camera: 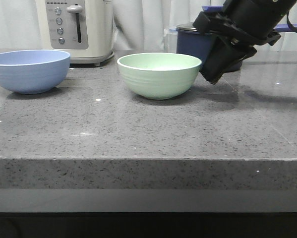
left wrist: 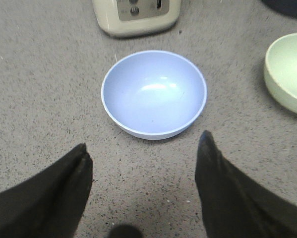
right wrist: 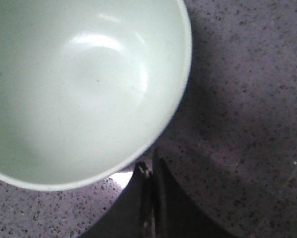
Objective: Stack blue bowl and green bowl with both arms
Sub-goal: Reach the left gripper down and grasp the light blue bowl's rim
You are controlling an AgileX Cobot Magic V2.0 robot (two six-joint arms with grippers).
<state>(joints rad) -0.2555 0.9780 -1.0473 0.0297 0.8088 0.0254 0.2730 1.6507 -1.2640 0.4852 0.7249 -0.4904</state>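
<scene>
Sitting upright on the grey speckled table (camera: 153, 134), the green bowl (camera: 159, 74) is near the middle and the blue bowl (camera: 28, 70) is well apart from it toward the robot's left, each empty and neither stacked on the other. The right claw (camera: 211, 74) reaches down from the upper right and its tip is just beside the green bowl's right rim; in the right wrist view its fingers (right wrist: 148, 198) are pressed together with nothing between them, right at the bowl's outer edge. The left claw (left wrist: 144, 158) appears only in the left wrist view, spread wide above the table, with the blue bowl lying ahead of its fingertips and apart from them. A cream toaster (camera: 79, 29) stands behind the blue bowl, and a dark navy saucepan (camera: 193, 42) behind the green bowl, partly hidden by the right arm (camera: 252, 20).
</scene>
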